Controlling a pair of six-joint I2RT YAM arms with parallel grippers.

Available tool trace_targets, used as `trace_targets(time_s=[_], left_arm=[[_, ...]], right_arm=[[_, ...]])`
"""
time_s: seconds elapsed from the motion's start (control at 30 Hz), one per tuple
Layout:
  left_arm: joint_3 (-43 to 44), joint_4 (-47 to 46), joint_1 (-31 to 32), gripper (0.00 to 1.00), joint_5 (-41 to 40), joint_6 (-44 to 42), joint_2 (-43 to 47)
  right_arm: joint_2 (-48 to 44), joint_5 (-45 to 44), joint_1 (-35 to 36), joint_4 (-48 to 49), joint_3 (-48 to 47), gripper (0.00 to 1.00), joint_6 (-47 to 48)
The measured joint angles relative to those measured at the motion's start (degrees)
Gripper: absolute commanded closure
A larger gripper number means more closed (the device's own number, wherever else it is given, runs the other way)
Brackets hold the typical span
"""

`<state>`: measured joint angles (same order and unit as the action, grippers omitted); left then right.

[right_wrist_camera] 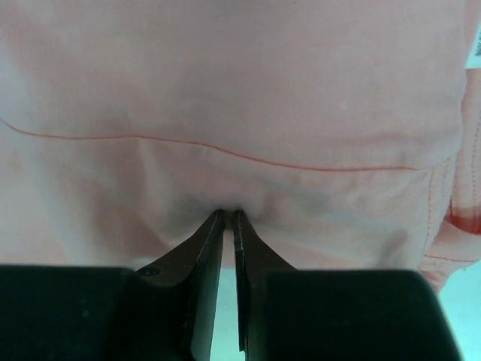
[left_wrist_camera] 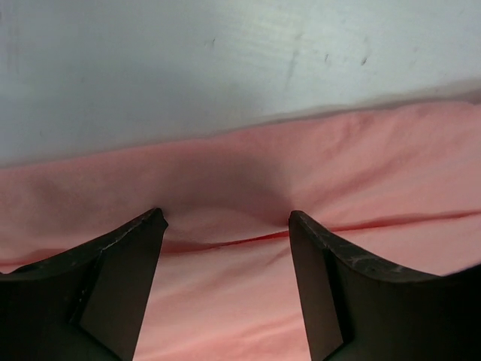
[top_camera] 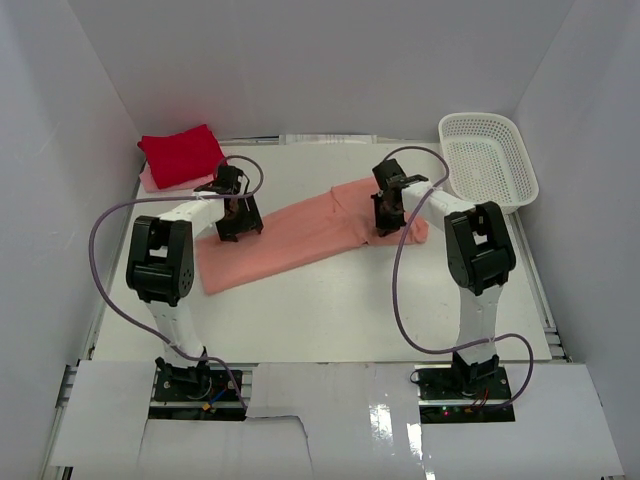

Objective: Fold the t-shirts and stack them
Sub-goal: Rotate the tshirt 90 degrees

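**Folding the salmon-pink t-shirt [top_camera: 300, 235]: one end pinched, the other not**

I judge that I am in the middle of a fold. The shirt lies as a long strip between my arms. My right gripper [right_wrist_camera: 228, 214] is closed and pinches a pucker of cloth near the right end. My left gripper [left_wrist_camera: 225, 222] is spread wide over a crease and holds nothing. Next it should stay open and slide the cloth toward the front.

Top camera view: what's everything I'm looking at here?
salmon-pink t-shirt: one, salmon-pink, spread lengthwise across mid-table
red t-shirt: one, bright red, folded, far left corner
pale pink t-shirt: one, pale pink, under the red one
basket: one, white, far right corner
table: one, white, beneath everything
cables: two, purple, one looping at each side
left pincer: one, black, open over the salmon-pink t-shirt
right pincer: one, black, shut on that shirt's right end
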<state>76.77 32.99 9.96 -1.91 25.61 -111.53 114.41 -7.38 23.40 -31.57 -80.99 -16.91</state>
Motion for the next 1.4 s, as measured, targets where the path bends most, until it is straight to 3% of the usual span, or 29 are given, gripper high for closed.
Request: trace_targets(time_s=[0.2, 0.43, 0.67, 0.83, 1.07, 1.4], left_arm=[[-11.5, 0.7, -0.3, 0.20, 2.8, 3.0, 9.2], [-25.8, 1.6, 0.0, 0.20, 11.3, 9.3, 21.5], [-34.1, 1.0, 2.7, 0.19, 16.7, 15.1, 29.2], [-39.4, -1.2, 6.4, 0.20, 19.4, 20.6, 34.1], [-44.3, -5.6, 16.9, 0.19, 21.4, 29.9, 37.9], [-43.3, -13.2, 30.5, 0.19, 22.4, 40.3, 32.6]], right_arm=[[9.1, 3.6, -1.4, -0.6, -13.5, 0.82, 3.1], [20.6, 9.3, -3.5, -1.0, -31.3, 0.79, 5.5], [29.3, 17.5, -5.8, -1.6, -45.0, 0.72, 5.4], [31.7, 23.4, -7.3, 0.5, -47.6, 0.71, 4.6], [34.3, 32.1, -9.2, 6.2, -48.5, 0.70, -0.2], [38.1, 37.4, -8.4, 13.2, -51.5, 0.67, -7.5]])
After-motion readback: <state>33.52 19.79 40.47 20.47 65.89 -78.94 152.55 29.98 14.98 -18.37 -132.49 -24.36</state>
